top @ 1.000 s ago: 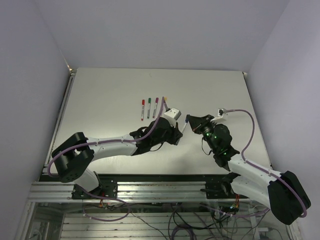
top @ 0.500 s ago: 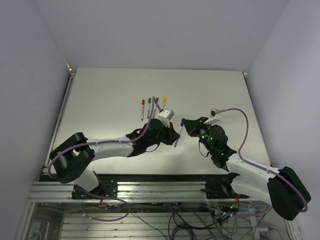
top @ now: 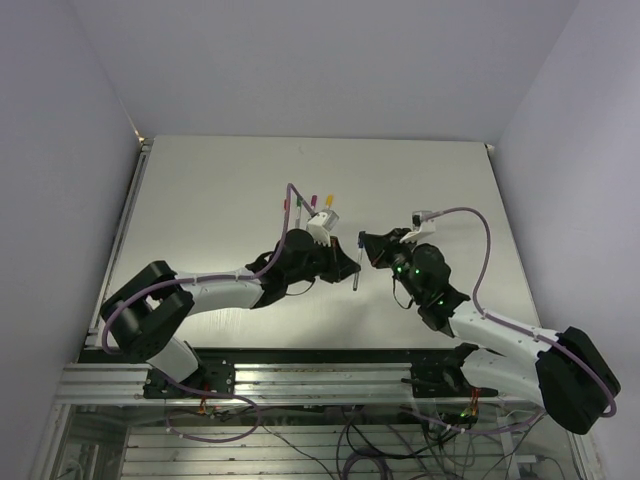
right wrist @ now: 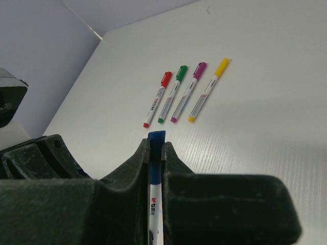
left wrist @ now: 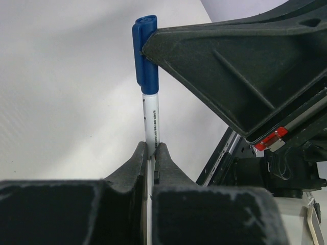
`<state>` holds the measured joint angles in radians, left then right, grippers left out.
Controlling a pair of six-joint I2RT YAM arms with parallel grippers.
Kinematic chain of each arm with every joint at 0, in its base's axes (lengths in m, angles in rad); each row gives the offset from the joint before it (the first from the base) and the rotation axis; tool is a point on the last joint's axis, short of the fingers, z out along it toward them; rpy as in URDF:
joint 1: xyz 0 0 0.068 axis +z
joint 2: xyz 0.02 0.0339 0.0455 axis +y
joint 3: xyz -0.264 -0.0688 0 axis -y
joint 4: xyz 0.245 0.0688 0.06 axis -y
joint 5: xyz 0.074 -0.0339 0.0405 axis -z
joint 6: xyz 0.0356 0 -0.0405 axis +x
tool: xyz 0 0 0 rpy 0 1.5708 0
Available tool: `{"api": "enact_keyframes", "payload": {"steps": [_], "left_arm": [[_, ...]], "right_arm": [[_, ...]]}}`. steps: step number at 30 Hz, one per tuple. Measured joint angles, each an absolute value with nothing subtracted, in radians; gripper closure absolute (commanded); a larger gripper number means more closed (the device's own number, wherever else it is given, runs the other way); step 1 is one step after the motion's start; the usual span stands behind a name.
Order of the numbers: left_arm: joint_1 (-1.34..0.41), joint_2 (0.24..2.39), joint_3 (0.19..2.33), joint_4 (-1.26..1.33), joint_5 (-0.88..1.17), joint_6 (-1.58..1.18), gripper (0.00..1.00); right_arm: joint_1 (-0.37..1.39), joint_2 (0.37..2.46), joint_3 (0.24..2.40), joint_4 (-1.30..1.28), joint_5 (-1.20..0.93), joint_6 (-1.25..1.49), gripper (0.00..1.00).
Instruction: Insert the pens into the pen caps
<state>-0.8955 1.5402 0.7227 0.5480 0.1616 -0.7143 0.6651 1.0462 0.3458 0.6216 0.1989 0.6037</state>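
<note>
A pen [left wrist: 152, 117] is pinched by its barrel in the closed left gripper [left wrist: 150, 153]. The blue cap [left wrist: 146, 56] seated on its far end is clamped by the right gripper [right wrist: 156, 148]. Beyond the right gripper's fingertips, four capped pens [right wrist: 171, 95], red, green, purple and yellow, are laid side by side on the table [right wrist: 265, 76].

You're in a robotics lab cell: a white worktop [top: 420, 180] boxed in by plain walls [top: 300, 60], an aluminium rail frame [top: 300, 378] and loose cables [top: 360, 440] below it.
</note>
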Motion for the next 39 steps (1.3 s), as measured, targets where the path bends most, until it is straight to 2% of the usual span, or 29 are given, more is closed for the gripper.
{"api": "enact_keyframes", "payload": {"steps": [30,31,33,36,39], "left_arm": [[-0.884,1.508,0.741,0.363,0.044,-0.557,0.93],[-0.881,1.507,0.742,0.366,0.042,-0.557,0.93],[-0.876,1.507,0.742,0.376,0.038,-0.557,0.93],[-0.867,1.507,0.742,0.403,0.031,-0.557,0.93],[-0.853,1.507,0.742,0.466,0.003,-0.558,0.93]], "right_arm": [[0.766,1.198,0.451,0.57,0.275,0.552,1.0],[0.77,1.204,0.463,0.56,0.29,0.553,0.98],[0.776,1.217,0.495,0.531,0.327,0.552,0.86],[0.786,1.226,0.547,0.479,0.387,0.543,0.72],[0.802,1.22,0.582,0.416,0.452,0.522,0.66]]}}
